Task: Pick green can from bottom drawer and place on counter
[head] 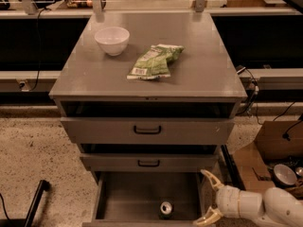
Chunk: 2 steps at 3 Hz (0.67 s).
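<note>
The green can (pixel 166 209) stands upright in the open bottom drawer (pixel 128 197), near its front; I see mostly its silver top. My gripper (pixel 208 196) is open at the drawer's right front corner, right of the can and apart from it, fingers pointing left. It holds nothing. The counter (pixel 203 65) is the grey cabinet top above.
A white bowl (pixel 112 40) and a crinkled green snack bag (pixel 154 61) lie on the counter. Two upper drawers with black handles (pixel 147 130) stick out slightly. A cardboard box (pixel 265 150) stands to the right on the speckled floor.
</note>
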### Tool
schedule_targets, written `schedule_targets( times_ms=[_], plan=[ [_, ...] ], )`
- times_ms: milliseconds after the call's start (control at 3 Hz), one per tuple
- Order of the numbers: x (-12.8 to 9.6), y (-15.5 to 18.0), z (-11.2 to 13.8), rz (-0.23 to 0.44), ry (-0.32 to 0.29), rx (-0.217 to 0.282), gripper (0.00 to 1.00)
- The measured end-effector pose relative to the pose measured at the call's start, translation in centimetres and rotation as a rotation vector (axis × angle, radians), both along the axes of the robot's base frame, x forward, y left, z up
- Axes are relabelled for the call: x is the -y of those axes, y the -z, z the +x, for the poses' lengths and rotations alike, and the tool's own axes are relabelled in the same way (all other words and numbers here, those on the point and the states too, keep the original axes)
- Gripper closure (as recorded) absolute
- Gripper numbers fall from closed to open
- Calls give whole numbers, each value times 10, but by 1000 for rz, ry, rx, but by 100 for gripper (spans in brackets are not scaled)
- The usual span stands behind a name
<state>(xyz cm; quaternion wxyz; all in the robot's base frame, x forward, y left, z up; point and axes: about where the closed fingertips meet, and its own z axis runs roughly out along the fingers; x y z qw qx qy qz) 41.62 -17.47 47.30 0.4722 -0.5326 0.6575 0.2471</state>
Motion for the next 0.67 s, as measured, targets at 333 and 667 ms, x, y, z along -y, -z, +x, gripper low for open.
schedule_targets(
  times_ms=[333, 667],
  plan=[
    [-12, 17, -7, 36, -11, -12, 0],
    [-11, 17, -6, 34, -11, -11, 0]
  ],
)
